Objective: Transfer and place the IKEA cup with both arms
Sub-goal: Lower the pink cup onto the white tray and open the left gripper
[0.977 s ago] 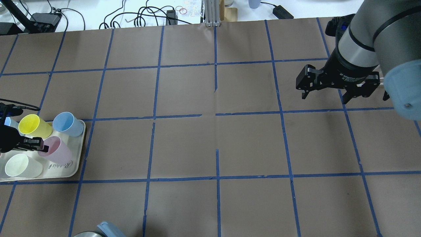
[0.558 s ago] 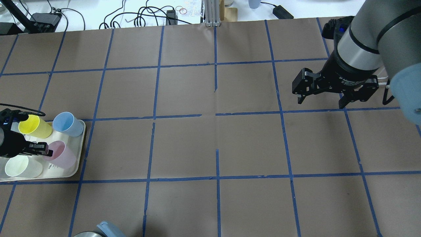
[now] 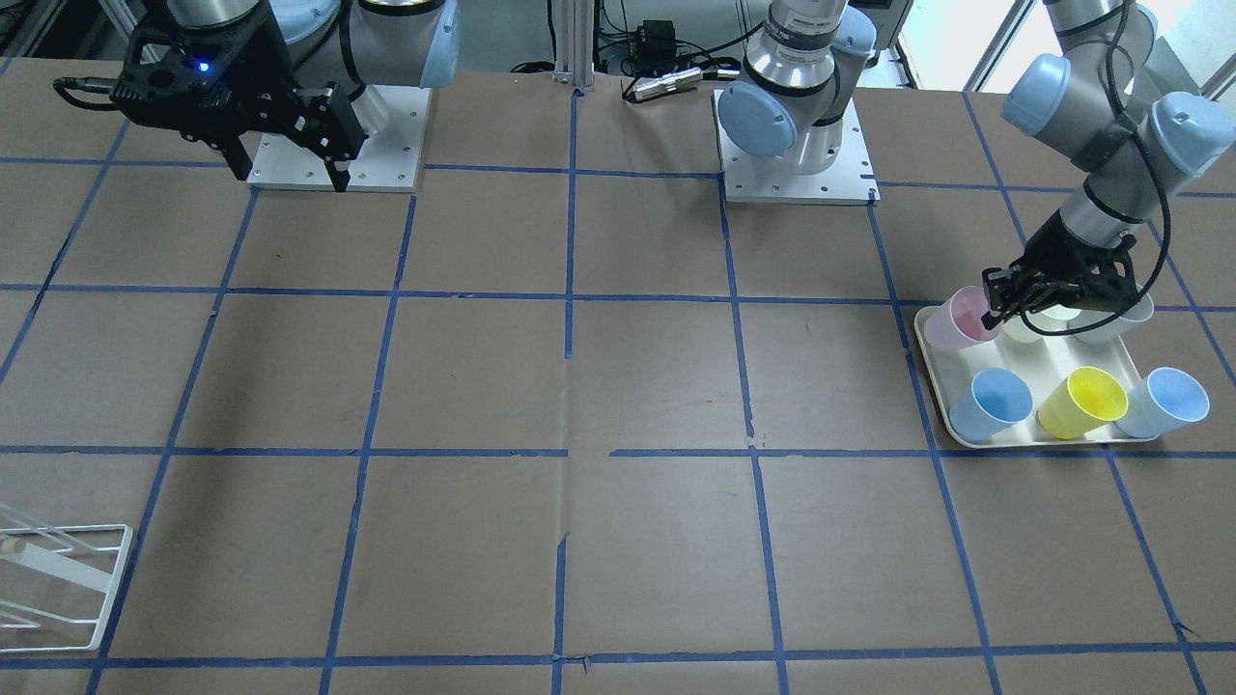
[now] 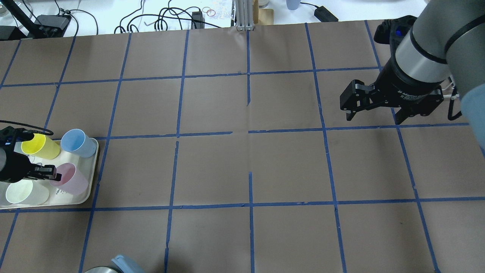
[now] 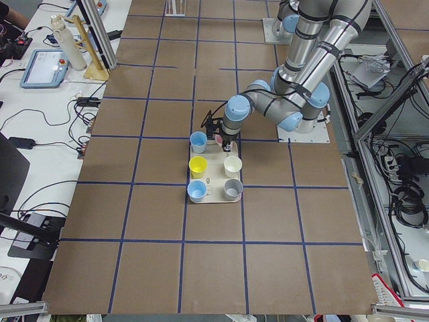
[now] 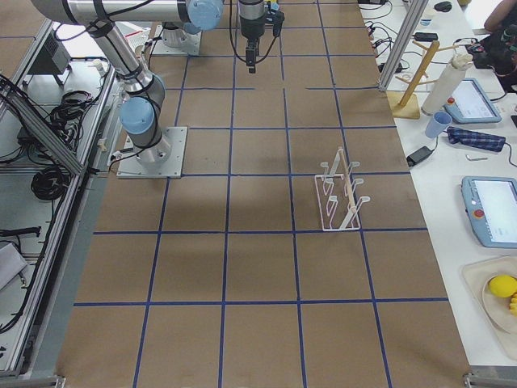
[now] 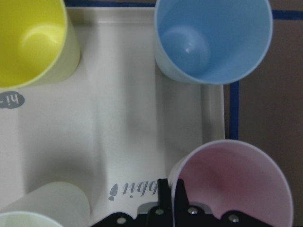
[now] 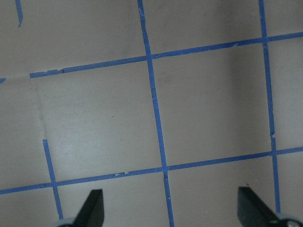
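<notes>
Pinching the rim of the pink IKEA cup [image 4: 75,181], the left gripper [image 4: 53,175] holds it at a corner of the tray [image 4: 62,195]; the right gripper [image 4: 373,119] hangs spread, well apart. Handover and placing remain.

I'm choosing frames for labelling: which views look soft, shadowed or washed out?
Left wrist view: soft at close range, the pink cup cropped by the bottom edge, a broad shadow across the tray. Right wrist view: washed out, with a pale sheen on the paper at left. Overhead view: sharp, evenly lit.
</notes>
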Tool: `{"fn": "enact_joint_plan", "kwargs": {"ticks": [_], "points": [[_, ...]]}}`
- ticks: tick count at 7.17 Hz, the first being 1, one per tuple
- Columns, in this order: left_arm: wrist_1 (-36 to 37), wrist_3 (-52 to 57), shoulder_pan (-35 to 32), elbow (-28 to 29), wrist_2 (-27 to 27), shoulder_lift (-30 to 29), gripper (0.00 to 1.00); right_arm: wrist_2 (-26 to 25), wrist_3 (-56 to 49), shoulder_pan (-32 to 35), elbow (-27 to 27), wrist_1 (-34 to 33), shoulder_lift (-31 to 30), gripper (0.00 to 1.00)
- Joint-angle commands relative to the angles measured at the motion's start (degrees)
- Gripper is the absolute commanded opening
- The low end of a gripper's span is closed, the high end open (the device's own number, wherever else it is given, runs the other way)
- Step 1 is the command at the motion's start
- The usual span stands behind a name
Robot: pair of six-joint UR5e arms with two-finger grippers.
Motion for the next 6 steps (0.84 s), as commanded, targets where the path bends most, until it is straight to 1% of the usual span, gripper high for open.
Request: {"fn": "enact_joint_plan", "kwargs": {"ticks": [1,5,6], "points": [[-0.1,0.3,0.1,0.0,0.3,-0.1,0.0,0.4,-0.3,0.1,0.0,0.3,-0.3,1.0],[-0.2,0.5,0.1,-0.1,0.5,-0.2,0.0,-0.1,-0.3,0.1,0.0,0.2,-0.2,1.0],[-0.2,0.5,0.1,-0.1,0.5,-0.3,0.06,-0.2,-0.3,0.1,0.0,0.4,-0.3,1.0]]}}
